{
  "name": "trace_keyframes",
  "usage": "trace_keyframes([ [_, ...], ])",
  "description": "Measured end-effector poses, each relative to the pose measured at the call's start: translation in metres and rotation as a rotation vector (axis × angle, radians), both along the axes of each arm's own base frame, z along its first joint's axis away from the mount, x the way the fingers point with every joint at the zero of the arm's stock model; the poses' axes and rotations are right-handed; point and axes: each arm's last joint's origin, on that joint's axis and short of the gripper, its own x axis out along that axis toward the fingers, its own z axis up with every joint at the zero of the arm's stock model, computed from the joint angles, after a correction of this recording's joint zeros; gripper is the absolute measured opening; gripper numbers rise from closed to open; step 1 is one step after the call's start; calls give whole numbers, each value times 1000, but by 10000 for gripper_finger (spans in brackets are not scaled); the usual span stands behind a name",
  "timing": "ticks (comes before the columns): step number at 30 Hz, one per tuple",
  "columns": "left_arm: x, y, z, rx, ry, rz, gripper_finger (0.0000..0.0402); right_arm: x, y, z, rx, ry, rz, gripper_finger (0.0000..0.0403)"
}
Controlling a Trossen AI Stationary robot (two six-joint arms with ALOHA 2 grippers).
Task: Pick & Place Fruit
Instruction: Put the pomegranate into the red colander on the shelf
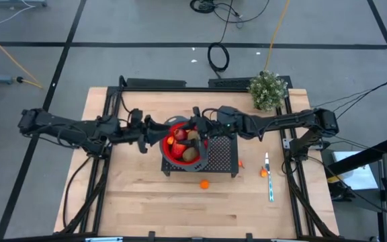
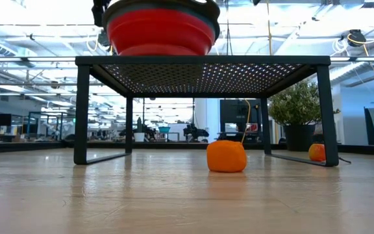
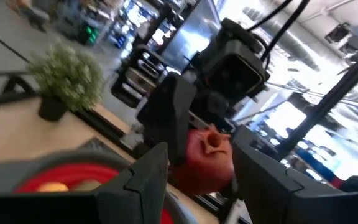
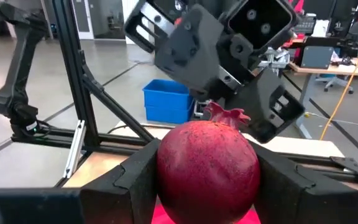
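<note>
1. Gripping the pomegranate [image 4: 207, 165] between its two fingers, the right gripper [image 1: 197, 129] hangs over the red bowl [image 1: 168, 153]. The bowl sits on the black mesh stand [image 1: 224, 158] at the middle of the surface.
2. The left gripper [image 1: 158, 131] comes in from 9 o'clock and nears the fruit at its crown end. It does not grip the fruit, so treat the right gripper as the only sure hold.
3. Judge the drop point first. The bowl already carries several fruit pieces [image 1: 180, 140], so aim for the open side of the pile, toward 12 o'clock.
4. Lower the fruit until it is just above the pieces. It is round and would likely bounce out if it fell from a height.
5. Clear the left gripper back toward 9 o'clock before letting go, so the two do not knock together.
6. Mind the rim: the bowl stands near the stand's 9 o'clock edge, and a nudge could tip it.
7. An orange ball [image 1: 204, 183] lies on the surface at 6 o'clock of the stand, left for afterwards.
</note>
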Motion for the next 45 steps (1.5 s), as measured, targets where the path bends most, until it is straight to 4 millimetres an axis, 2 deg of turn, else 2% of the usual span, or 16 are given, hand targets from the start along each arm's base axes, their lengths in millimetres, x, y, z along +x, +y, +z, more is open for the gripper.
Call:
trace_keyframes([
  [6, 9, -2, -7, -31, 29, -24, 179, 0, 0, 2, 0, -26, 0, 199],
  [10, 12, -2, -8, 26, 22, -19, 179, 0, 0, 3, 0, -33, 2, 199],
  [14, 12, -2, -8, 86, 25, -14, 179, 0, 0, 3, 0, -34, 2, 199],
  [30, 12, -3, -5, 40, -9, -34, 184, 0, 0, 4, -13, -44, 1, 199],
  [45, 12, -3, -4, 86, -19, -34, 325, 1, -1, 8, -14, -87, -25, 199],
])
